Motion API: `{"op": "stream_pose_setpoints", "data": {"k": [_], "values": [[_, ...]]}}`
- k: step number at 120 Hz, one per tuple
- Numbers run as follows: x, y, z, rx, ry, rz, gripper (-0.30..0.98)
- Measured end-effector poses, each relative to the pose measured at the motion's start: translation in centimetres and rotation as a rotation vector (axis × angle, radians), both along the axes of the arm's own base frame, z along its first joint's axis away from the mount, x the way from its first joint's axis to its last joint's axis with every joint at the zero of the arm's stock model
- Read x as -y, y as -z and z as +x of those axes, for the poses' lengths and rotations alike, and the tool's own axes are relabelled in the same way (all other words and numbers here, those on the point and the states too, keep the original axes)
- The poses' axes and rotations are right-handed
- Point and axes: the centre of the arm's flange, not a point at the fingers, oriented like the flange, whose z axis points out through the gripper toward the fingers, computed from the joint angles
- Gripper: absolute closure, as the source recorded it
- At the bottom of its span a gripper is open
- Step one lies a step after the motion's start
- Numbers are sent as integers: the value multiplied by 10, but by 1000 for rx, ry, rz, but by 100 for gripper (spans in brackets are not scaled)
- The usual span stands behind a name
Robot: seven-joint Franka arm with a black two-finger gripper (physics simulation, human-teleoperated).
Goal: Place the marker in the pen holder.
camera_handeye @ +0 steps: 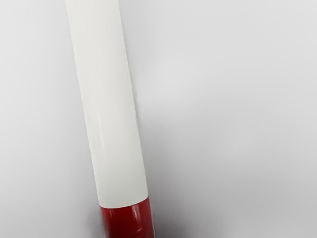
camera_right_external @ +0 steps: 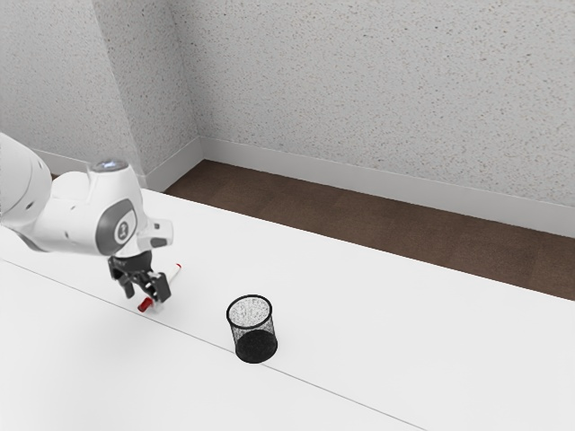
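Red and white, the marker lies aslant on the white table in the exterior view, right at the fingertips of the black gripper. Those fingers stand wide, with a gap between them; whether either one touches the marker, I cannot tell. The finger toward the exterior view's right hides part of the marker's middle, so that its red end shows close below the fingers and its pale barrel runs out past them on the far side, to a small red tip. A thin seam crosses the table, passing near the fingers and on past the near foot of the pen holder. This black mesh cup stands upright on the table, well apart from the fingers, toward the exterior view's right; its dark bottom shows through the mesh. Beyond the table are a brown floor and a speckled wall. The wrist view gives the barrel close up: smooth, off-white, meeting the glossy red part at a neat join, with soft grey shadow on the surface beside it.
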Motion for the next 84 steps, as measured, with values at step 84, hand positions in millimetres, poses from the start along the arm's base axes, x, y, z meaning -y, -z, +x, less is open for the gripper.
{"op": "stream_pose_setpoints", "data": {"k": [84], "values": [[-8,9,1,5,17,-12,28]]}}
